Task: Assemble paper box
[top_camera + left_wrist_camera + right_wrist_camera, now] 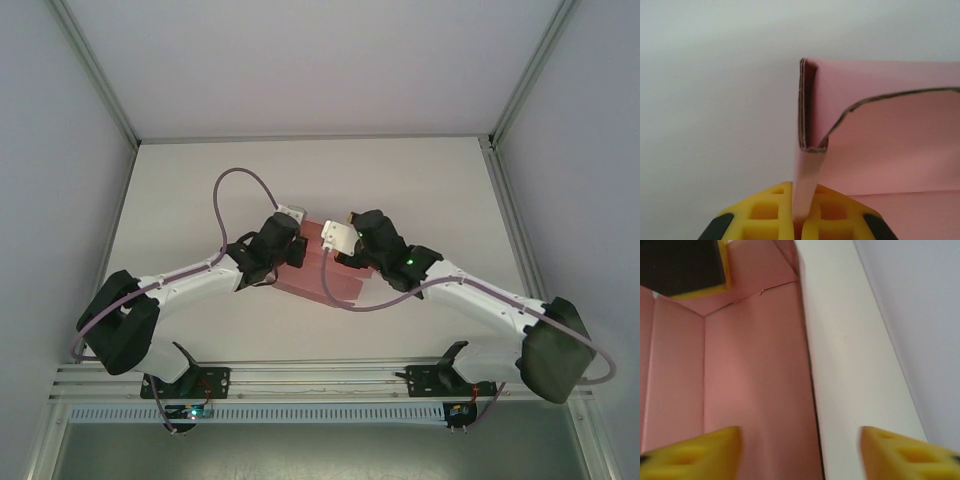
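Paper box [890,150] – thin pink card, matt, smooth; cut edges raw, darker, bit fuzzy. Left hand [802,222] & right hand [800,450]: yellow moulded plastic/rubber w/ open cells, matt. Table [715,100] – white, smooth, low sheen. Front rail [300,378]: bare metal, satin. Arm shells [190,283]: white semi-gloss plastic.

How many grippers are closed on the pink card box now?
1. The left gripper pinches a flap of the thin pink card box; the right gripper stands open over its edge.

No legible text, labels or numbers anywhere.
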`<state>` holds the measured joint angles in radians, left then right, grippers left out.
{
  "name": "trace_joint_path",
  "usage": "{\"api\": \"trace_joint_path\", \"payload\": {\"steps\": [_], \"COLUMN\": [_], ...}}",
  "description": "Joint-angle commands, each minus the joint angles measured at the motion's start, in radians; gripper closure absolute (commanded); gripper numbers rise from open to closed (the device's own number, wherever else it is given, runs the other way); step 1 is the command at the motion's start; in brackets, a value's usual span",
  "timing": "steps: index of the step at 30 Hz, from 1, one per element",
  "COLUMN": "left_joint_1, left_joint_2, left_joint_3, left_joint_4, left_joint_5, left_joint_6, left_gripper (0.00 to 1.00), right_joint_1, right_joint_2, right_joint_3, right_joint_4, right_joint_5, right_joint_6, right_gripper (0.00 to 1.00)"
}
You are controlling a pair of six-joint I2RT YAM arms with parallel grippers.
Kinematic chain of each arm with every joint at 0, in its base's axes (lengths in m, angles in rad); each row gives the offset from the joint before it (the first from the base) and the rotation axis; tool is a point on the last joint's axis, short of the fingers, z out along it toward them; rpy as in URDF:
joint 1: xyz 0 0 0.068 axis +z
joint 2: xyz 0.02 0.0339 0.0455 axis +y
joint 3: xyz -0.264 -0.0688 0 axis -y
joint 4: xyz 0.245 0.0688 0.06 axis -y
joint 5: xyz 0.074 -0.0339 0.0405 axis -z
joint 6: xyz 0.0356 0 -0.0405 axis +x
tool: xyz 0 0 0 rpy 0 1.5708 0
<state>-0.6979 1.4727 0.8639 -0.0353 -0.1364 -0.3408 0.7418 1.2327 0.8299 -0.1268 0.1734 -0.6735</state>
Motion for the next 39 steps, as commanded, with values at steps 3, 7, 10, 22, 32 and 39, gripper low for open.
{"api": "trace_joint_path", "payload": {"steps": [3, 7, 10, 22, 32, 39], "left_joint_1": [0.014, 0.024, 0.032, 0.034, 0.035, 0.034], "left_joint_2": [-0.028, -0.044, -0.052, -0.083, -0.105, -0.099], "left_joint_3": [-0.051, -0.084, -0.094, -0.12, -0.141, -0.152], "left_joint_4": [0.084, 0.12, 0.144, 0.21, 0.27, 0.281], "left_joint_5": [-0.085, -0.092, -0.08, -0.019, 0.066, 0.087], "left_joint_6": [-0.017, -0.032, -0.043, -0.043, -0.02, -0.039], "left_gripper": [1.0, 1.0, 1.0, 1.0, 1.0, 1.0], "right_joint_1": [-0.076, -0.205, -0.311, -0.347, -0.243, -0.161], "right_joint_2": [-0.193, -0.335, -0.364, -0.162, -0.025, 0.037], "right_joint_3": [-0.074, -0.146, -0.144, -0.097, -0.089, -0.198], "right_joint_4": [0.085, 0.179, 0.142, 0.064, 0.153, 0.676], "right_joint_5": [-0.036, -0.091, -0.106, -0.405, -0.271, 0.148], "right_joint_6": [0.14, 0.318, 0.425, 0.417, 0.381, 0.553], "right_gripper": [0.02, 0.02, 0.02, 0.02, 0.02, 0.02]}}
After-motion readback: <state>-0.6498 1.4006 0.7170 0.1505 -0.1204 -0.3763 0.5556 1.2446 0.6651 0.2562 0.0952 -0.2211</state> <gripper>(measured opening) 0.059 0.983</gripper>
